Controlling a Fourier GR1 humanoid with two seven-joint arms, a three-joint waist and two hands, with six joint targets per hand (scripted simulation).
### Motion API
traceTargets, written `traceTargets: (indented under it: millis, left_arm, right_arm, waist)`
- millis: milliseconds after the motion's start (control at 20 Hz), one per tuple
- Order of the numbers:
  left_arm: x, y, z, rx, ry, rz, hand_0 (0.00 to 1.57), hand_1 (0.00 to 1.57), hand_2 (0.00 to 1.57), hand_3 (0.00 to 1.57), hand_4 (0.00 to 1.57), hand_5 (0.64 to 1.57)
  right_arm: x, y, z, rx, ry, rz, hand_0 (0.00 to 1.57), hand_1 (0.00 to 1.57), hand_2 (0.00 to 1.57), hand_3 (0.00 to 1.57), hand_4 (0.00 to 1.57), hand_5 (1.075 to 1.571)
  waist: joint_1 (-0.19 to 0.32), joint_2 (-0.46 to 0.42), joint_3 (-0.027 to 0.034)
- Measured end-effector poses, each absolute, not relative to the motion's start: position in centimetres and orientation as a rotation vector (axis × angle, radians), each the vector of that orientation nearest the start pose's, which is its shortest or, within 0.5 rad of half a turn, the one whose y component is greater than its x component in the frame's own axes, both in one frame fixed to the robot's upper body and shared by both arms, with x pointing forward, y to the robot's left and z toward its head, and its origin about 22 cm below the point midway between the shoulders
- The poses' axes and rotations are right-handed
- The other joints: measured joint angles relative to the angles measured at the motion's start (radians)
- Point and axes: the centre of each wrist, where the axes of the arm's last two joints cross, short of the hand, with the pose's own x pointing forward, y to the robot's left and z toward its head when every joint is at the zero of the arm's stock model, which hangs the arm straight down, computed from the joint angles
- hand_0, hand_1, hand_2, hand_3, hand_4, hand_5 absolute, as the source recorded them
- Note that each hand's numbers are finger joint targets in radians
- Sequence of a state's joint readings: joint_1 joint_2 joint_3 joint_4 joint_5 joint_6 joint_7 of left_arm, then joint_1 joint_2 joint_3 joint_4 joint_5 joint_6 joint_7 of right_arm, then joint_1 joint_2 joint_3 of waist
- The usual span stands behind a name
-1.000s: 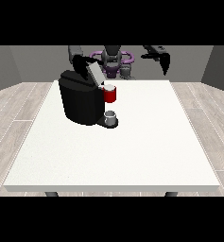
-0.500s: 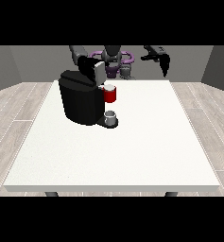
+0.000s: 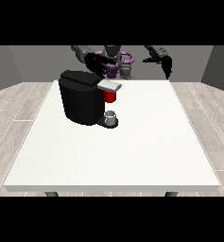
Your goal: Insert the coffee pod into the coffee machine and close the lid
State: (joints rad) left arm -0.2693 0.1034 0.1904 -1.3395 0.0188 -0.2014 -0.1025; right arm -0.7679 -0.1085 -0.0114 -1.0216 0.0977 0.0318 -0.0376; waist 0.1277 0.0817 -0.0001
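coffee machine [image 3: 82, 101] black, on white table [image 3: 132, 151], toward view's left. lid [image 3: 108, 85] lies flat across machine top, grey lip jutting to view's right. red thing at the machine [image 3: 110, 96] just under that lip; small grey thing [image 3: 111, 115] on machine's base below it, cannot tell if pod. hand at the view's left [image 3: 97, 64] hovers just above and behind machine top, fingers spread, holding nothing. hand at the view's right [image 3: 166, 64] raised well apart from machine, fingers hanging down relaxed, empty.
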Motion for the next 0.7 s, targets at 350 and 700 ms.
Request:
traceTargets:
  millis: [350,700]
  left_arm:
    - [30.6,27.1,2.2,-0.058,-1.691,-0.128,0.0,0.0,0.0,0.0,0.15,1.571]
    - [30.3,27.8,1.4,-0.042,-1.674,-0.115,0.0,0.0,0.0,0.0,0.2,1.571]
  right_arm:
    - [41.1,-16.4,11.4,-0.019,-1.789,0.462,0.0,0.0,0.0,0.0,0.12,1.571]
    - [39.7,-13.8,10.0,0.112,-1.817,0.491,0.0,0.0,0.0,0.0,0.35,1.571]
  waist:
    - [0.015,0.001,-0.0001]
    - [-0.021,-0.049,0.0001]
